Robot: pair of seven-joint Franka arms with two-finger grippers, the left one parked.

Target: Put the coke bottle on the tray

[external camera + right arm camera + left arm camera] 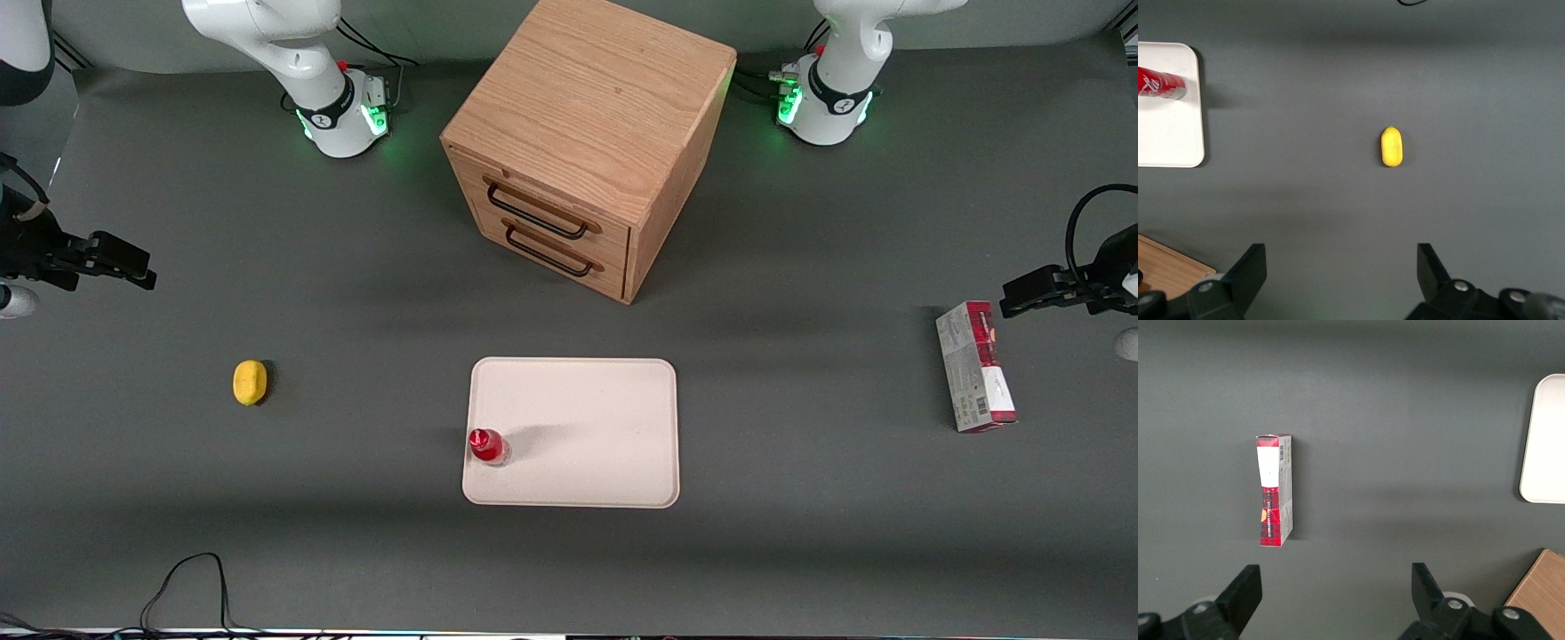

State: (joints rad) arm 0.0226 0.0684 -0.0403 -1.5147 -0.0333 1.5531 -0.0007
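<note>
On the dark grey table (800, 533), the coke bottle (487, 445) stands upright on the tray (587, 427); the gripper (133, 267) hangs open, well apart.

arm: white franka right arm (267, 40) rises from its base and leaves the front view upward; its black wrist re-enters at the working arm's end of the table.
gripper: black two-finger gripper (133, 267) held above the table surface, holding nothing.
fingers: black fingers (1248, 273) spread wide apart, nothing between them.
contact: none; gripper touches no object.
</note>
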